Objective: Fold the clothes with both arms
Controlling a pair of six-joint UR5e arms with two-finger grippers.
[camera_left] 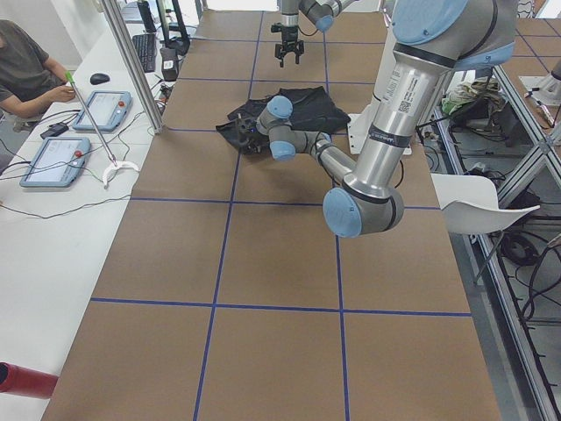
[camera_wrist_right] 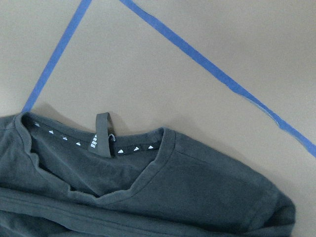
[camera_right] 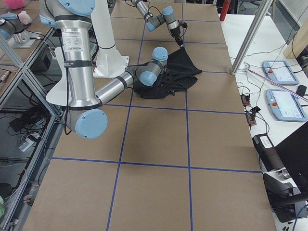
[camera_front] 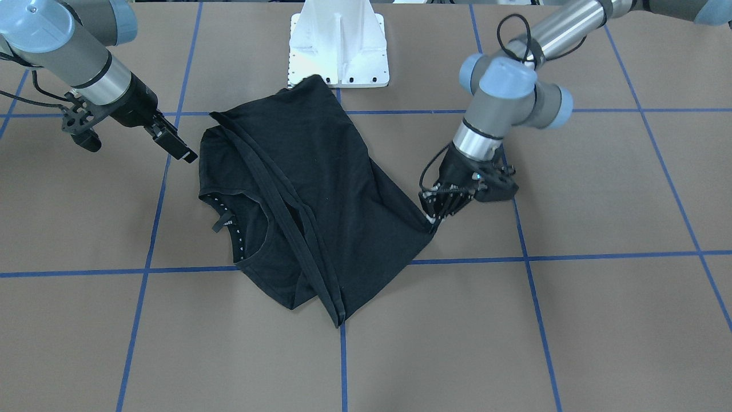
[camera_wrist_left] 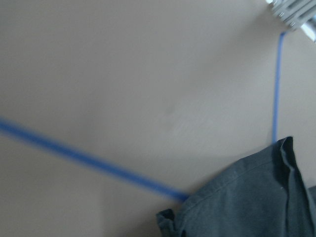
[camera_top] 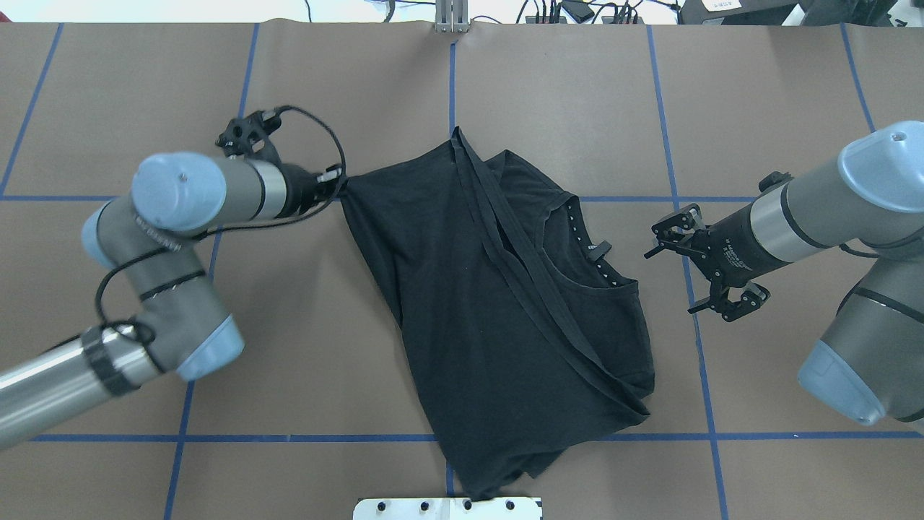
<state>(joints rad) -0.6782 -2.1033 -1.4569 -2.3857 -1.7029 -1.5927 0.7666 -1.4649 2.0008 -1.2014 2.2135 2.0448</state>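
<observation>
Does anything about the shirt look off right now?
Yes. The black T-shirt lies skewed and bunched, a hem strip folded diagonally across it, one end reaching the white base block. The left claw pinches one corner; the right claw hangs open.

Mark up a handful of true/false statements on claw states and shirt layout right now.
1. The left claw is shut on a corner of the T-shirt. True.
2. The right claw also grips the shirt. False: it is open and clear of the fabric, beside the collar.
3. The shirt lies spread flat in one layer. False: it is folded over itself, with a hem band running diagonally across it.
4. The collar end lies toward the right arm. True.
5. The shirt sits well away from the white base block. False: one corner reaches the block's edge.
</observation>
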